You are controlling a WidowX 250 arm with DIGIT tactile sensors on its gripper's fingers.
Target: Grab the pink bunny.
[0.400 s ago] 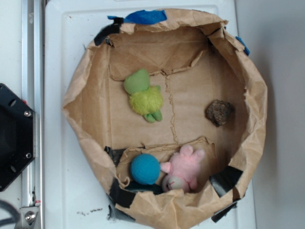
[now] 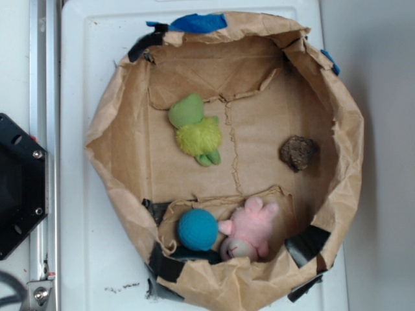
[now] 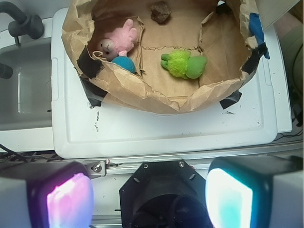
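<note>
This is looking like a robot lab bench rigged up as a test station. A taped brown paper bin (image 2: 117, 129) is sitting on a white plastic lid (image 3: 156, 137), a metal rail (image 2: 40, 97) is running along the lid's edge, and a sink (image 3: 23, 90) with a dark faucet (image 3: 21, 21) is lying beside it.

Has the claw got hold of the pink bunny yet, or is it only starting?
Only starting. Nothing looks done: the bunny lies untouched in the paper bag, against the blue ball. The claw is open and empty, well back from the bag, its two pads at the bottom of the wrist view. Left: reach in, close on the bunny, lift.
</note>
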